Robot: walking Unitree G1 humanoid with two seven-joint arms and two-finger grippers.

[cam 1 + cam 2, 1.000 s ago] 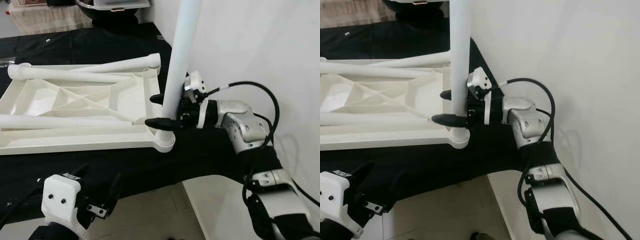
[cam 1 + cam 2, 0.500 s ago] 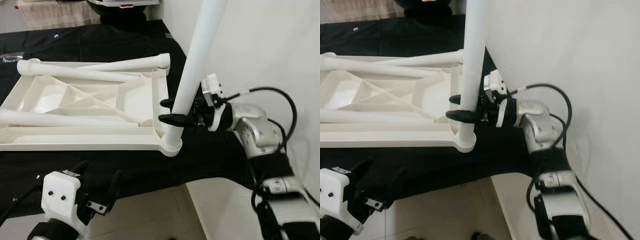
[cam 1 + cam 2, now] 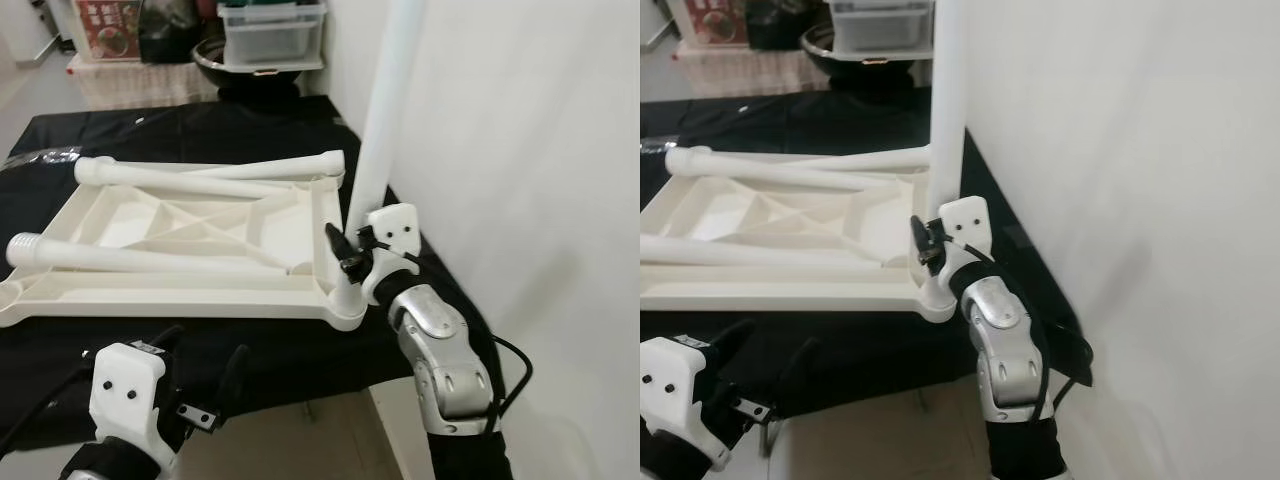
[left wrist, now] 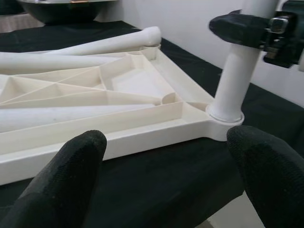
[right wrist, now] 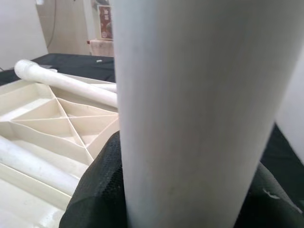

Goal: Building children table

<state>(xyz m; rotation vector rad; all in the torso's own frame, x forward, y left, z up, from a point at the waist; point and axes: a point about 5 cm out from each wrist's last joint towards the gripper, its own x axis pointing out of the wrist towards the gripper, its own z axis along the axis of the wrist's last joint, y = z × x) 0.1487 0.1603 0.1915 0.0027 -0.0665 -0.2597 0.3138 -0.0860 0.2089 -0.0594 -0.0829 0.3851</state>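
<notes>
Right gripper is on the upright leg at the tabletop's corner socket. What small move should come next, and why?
Probably keep the right gripper shut on the upright leg and twist it further into the corner socket of the upturned tabletop. The leg already stands in the socket, and the left gripper hangs open, off the work. Whether the leg is fully seated cannot be told.

White tabletop lies inverted on black cloth

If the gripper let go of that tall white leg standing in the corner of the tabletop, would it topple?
Probably not at once: the upright leg sits in the tabletop's corner socket. It looks like stiff, light, smooth plastic, so the right gripper might slip. Loose legs would likely roll.
</notes>
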